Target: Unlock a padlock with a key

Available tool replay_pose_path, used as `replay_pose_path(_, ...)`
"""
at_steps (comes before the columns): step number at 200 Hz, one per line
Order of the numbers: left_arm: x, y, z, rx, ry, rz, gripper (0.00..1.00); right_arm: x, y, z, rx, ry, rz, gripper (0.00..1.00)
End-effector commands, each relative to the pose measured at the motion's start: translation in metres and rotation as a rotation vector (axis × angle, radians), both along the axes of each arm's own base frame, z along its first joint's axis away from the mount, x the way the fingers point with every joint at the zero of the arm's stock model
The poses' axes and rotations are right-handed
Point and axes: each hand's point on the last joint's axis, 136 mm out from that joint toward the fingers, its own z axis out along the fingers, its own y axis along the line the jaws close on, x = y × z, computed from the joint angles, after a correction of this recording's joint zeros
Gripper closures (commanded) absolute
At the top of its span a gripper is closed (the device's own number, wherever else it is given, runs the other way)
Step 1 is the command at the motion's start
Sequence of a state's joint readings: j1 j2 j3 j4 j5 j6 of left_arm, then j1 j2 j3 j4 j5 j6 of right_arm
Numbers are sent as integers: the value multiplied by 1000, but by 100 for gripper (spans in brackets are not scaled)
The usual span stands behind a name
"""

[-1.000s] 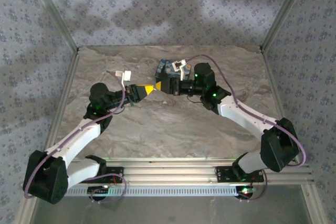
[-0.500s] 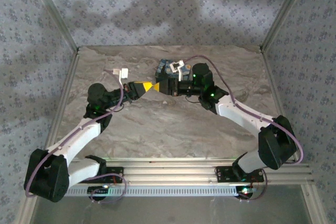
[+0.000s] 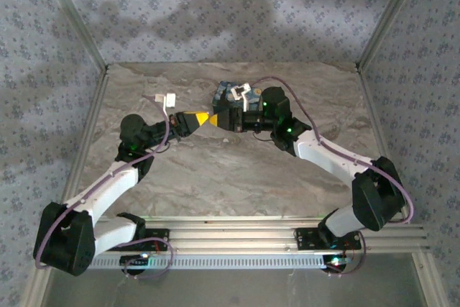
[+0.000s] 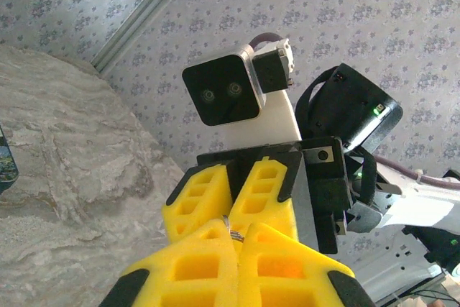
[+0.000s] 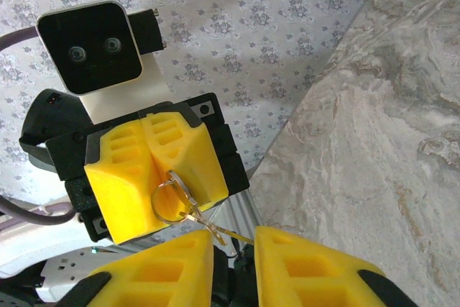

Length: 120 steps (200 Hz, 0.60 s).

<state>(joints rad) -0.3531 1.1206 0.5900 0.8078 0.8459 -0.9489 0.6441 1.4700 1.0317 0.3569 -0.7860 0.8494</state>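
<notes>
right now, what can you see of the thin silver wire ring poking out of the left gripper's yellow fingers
The thin silver wire ring is a small round loop of bright metal wire. It comes out of the seam of the shut left gripper and lies against one yellow finger, off the table. A slim brass-coloured strip hangs on it and slants toward the narrow gap of the right gripper; whether that gripper pinches it is unclear.

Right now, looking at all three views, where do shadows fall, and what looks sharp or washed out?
Top external view: broad, soft arm shadows darken the back wall, while the table is lit more evenly. Right wrist view: the thin key ring reads crisp against a yellow finger. Left wrist view: no glare, and the floral wallpaper is readable.
</notes>
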Motion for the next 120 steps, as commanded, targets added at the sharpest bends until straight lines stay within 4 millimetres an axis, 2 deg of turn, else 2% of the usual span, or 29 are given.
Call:
replay_pose_path(1, -3, 1, 2, -5, -22, -20, 100, -2, 6, 15, 34, -38, 31, 81)
replay_pose_path(39, -3, 0, -1, 1, -14, -26, 100, -3, 6, 17, 35, -57, 45, 88)
replay_pose_path(68, -2, -1, -6, 9, -5, -29, 100, -7, 5, 20, 38, -90, 66, 100)
replay_pose_path(120, 1, 1, -12, 36, 7, -31, 100, -10, 1, 22, 29, -132, 73, 100)
